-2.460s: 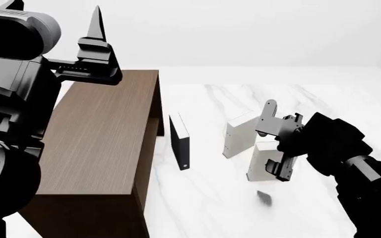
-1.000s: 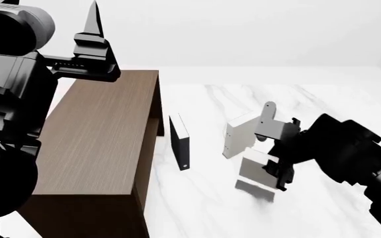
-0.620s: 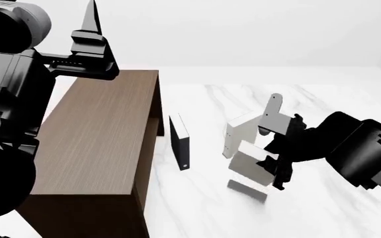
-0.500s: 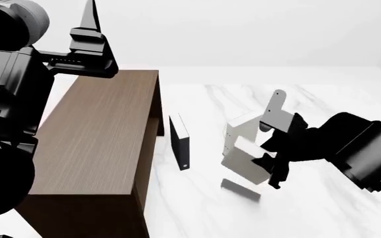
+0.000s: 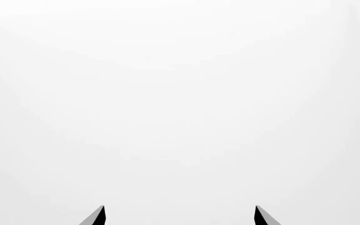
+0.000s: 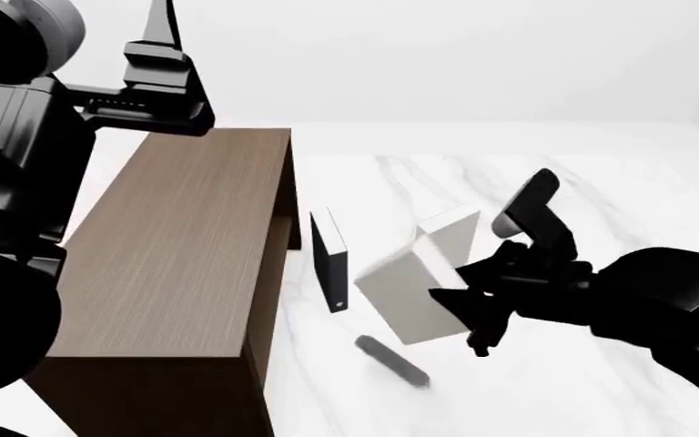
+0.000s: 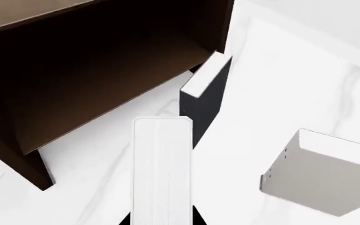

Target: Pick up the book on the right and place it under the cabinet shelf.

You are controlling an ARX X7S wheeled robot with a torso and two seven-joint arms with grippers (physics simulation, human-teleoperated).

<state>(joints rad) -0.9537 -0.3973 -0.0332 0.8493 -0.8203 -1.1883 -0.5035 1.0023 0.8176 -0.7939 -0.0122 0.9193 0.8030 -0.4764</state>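
Note:
My right gripper (image 6: pixel 457 319) is shut on the book (image 6: pixel 400 293), a plain greyish-white hardcover, and holds it tilted in the air above the marble table. In the right wrist view the book (image 7: pixel 161 168) sticks out between the fingers of the right gripper (image 7: pixel 162 221), its end toward the cabinet's dark open side. The dark brown cabinet (image 6: pixel 179 246) stands at the left; its opening (image 7: pixel 92 61) is in shadow, so the shelf board is hard to make out. My left gripper (image 6: pixel 161 55) hangs open high above the cabinet, and the left gripper (image 5: pixel 180 216) faces only blank white.
A thin black book (image 6: pixel 331 264) stands upright between the cabinet and the held book, near the opening (image 7: pixel 208 98). A cream-white book (image 6: pixel 453 232) with small spine dots (image 7: pixel 320 178) stands just behind the held one. The white marble tabletop (image 6: pixel 592 182) runs on to the right.
My right gripper has lifted the book off the table, carried it left toward the cabinet and tipped it over at an angle. The left arm has barely moved.

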